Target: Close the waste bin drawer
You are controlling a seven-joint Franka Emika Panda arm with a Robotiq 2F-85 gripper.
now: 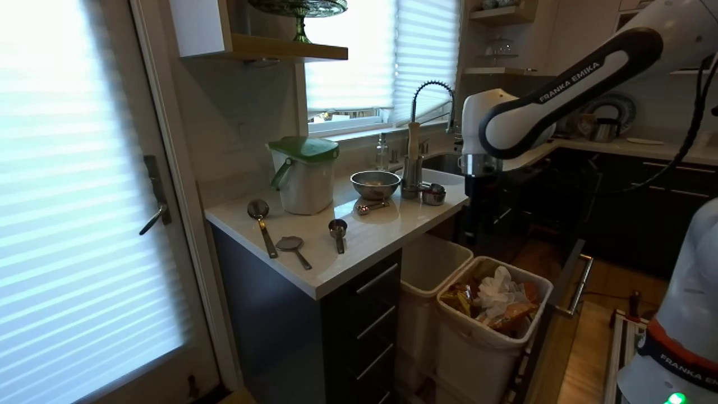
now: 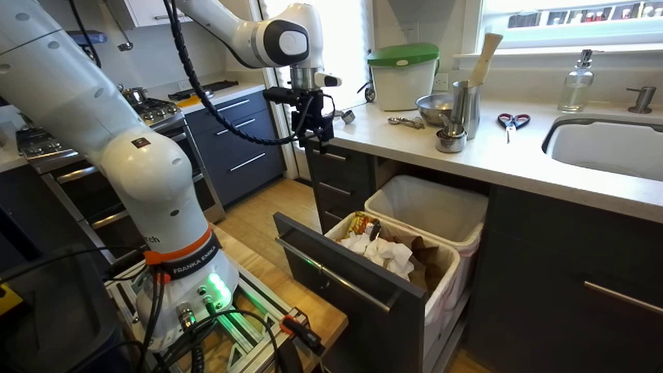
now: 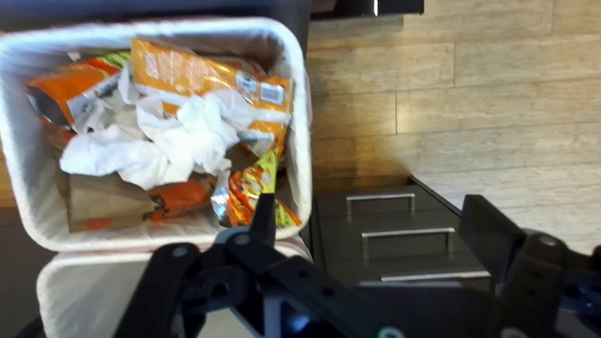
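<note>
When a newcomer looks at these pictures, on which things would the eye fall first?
Probably on the big white robot arm, standing in front of the pulled-out drawer. Next, likely, on the bin just behind the drawer's front, holding white and orange waste. Then perhaps on the green-lidded bucket on the counter.

Daylight glaring through window blinds, far cabinets dim, wrist view slightly blurred

Open air above front bin, drawer front jutting out, countertop behind
</note>
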